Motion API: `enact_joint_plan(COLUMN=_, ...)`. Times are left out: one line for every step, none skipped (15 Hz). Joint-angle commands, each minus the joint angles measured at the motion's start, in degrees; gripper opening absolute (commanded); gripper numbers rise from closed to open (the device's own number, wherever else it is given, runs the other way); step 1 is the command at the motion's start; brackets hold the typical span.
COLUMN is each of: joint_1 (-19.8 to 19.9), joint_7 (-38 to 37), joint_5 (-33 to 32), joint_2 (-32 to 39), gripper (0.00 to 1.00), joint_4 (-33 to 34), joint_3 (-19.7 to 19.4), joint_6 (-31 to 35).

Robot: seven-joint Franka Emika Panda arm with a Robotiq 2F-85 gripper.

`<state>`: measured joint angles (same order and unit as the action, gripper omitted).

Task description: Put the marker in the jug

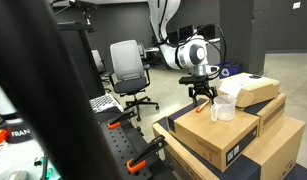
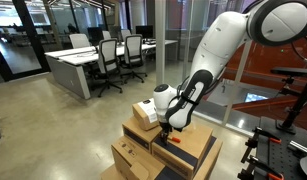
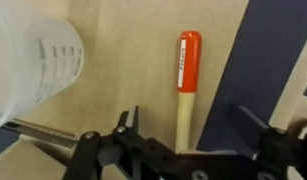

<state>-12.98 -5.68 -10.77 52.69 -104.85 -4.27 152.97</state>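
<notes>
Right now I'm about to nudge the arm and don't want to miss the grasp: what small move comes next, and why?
Probably just close the gripper, as it is already down. In the wrist view the open gripper straddles the marker, which lies flat on the cardboard box, apart from the jug at the left. It looks centred between the fingers, so no sideways shift seems needed.

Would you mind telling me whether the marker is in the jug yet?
Out: the marker lies flat on the cardboard box, beside the jug, not touching it.
</notes>
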Motion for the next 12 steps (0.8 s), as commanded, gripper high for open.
enact_joint_plan(joint_1=0.24, joint_7=-0.5, joint_5=0.37, joint_2=1.33, gripper=0.75, joint_4=1.84, joint_3=0.41, joint_6=-0.83)
enact_joint_plan(joint_1=0.21, joint_7=-0.5, joint_5=0.33, joint_2=1.43, gripper=0.74, joint_4=1.96, joint_3=0.4, joint_6=-0.78)
enact_joint_plan(joint_1=0.25, joint_7=-0.43, joint_5=0.37, joint_2=1.54, gripper=0.68, joint_4=2.14, joint_3=0.5, joint_6=-0.81)
enact_joint_plan(joint_1=0.2, joint_7=-0.48, joint_5=0.36, joint_2=1.6, gripper=0.58, joint_4=2.2, joint_3=0.52, joint_6=-0.74)
enact_joint_plan(joint_1=0.22, joint_7=-0.47, joint_5=0.39, joint_2=1.78, gripper=0.51, joint_4=2.42, joint_3=0.59, joint_6=-0.7)
enact_joint_plan(joint_1=0.16, joint_7=-0.52, joint_5=0.35, joint_2=1.76, gripper=0.42, joint_4=2.42, joint_3=0.52, joint_6=-0.65)
enact_joint_plan(joint_1=0.15, joint_7=-0.58, joint_5=0.33, joint_2=1.69, gripper=0.36, joint_4=2.36, joint_3=0.46, joint_6=-0.57)
enact_joint_plan(joint_1=0.18, joint_7=-0.58, joint_5=0.3, joint_2=1.62, gripper=0.27, joint_4=2.27, joint_3=0.4, joint_6=-0.54)
enact_joint_plan(joint_1=0.27, joint_7=-0.55, joint_5=0.3, joint_2=1.53, gripper=0.21, joint_4=2.14, joint_3=0.41, joint_6=-0.38)
enact_joint_plan(joint_1=0.29, joint_7=-0.57, joint_5=0.26, joint_2=1.44, gripper=0.12, joint_4=2.0, joint_3=0.34, joint_6=-0.25)
enact_joint_plan(joint_1=0.35, joint_7=-0.54, joint_5=0.24, joint_2=1.3, gripper=0.06, joint_4=1.81, joint_3=0.27, joint_6=-0.2)
enact_joint_plan(joint_1=0.39, joint_7=-0.57, joint_5=0.19, joint_2=1.13, gripper=0.02, joint_4=1.53, joint_3=0.18, joint_6=-0.01)
